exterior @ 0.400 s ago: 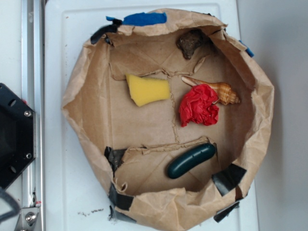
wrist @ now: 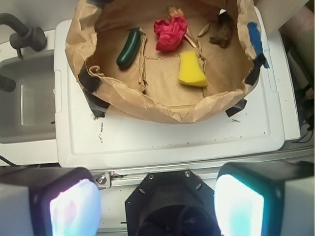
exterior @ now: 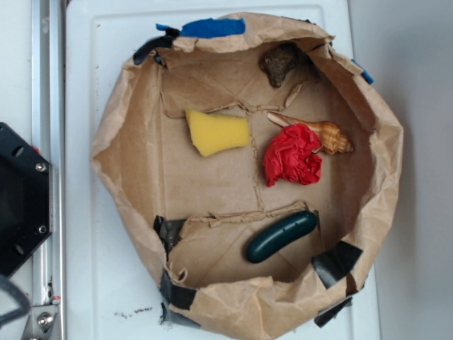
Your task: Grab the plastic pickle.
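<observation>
The gripper (wrist: 157, 204) is showing only in the wrist view, as two glowing finger pads (wrist: 74, 206) at the bottom corners of the frame. The pads are standing far apart with nothing between them, so the tool is spread wide and is carrying nothing. In the exterior view the gripper is not appearing; only the black robot base (exterior: 21, 198) is showing at the left edge, beside a metal rail (exterior: 48, 142).

The gripper is hanging above the base, well apart from the work area. Beyond it, a white tray (wrist: 162, 142) is supporting a shallow brown paper basket (wrist: 147, 105) patched with black tape and blue tape (exterior: 212, 27).

Contents of the basket:
- The plastic pickle (exterior: 281, 236) is lying flat and slanted in the lower compartment formed by a raised paper fold, close to the basket wall, touching no other object.
- A yellow sponge (exterior: 217, 132) is lying beyond the fold, in the upper area.
- A red crumpled paper ball (exterior: 292, 156) is resting against a spiral seashell (exterior: 327, 134).
- A dark brown lump (exterior: 281, 62) is sitting near the far wall; its identity cannot be determined.

Task status: judging by the empty, distant gripper, no part of the grab is completed. Remaining, by estimate: travelling over the basket rim, aligning across the pickle's narrow width, descending, and closing.
</observation>
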`<state>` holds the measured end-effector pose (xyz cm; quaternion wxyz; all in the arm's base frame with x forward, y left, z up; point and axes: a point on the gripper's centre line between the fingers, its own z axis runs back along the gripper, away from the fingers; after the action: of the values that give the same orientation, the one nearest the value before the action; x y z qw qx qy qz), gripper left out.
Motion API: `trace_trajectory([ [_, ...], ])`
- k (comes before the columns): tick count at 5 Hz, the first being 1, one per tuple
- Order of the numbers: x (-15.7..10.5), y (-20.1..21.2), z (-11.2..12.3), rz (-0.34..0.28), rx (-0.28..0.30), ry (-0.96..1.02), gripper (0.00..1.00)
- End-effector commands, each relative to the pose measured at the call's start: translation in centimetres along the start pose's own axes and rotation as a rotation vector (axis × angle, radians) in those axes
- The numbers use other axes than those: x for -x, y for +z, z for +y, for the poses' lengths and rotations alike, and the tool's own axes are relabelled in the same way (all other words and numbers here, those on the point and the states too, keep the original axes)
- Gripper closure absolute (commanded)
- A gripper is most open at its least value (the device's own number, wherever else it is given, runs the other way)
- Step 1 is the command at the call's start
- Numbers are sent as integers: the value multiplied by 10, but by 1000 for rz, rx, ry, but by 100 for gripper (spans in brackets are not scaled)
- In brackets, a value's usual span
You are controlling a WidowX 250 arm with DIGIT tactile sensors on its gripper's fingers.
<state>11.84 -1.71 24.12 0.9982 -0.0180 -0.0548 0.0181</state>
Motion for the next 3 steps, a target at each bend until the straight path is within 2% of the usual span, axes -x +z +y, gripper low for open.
trace_trajectory([
  [1,-41,-16,-3,43,-28,161,0],
  [2,-59,-26,4,26,-14,285,0],
  [3,-79,-35,6,-50,26,365,0],
])
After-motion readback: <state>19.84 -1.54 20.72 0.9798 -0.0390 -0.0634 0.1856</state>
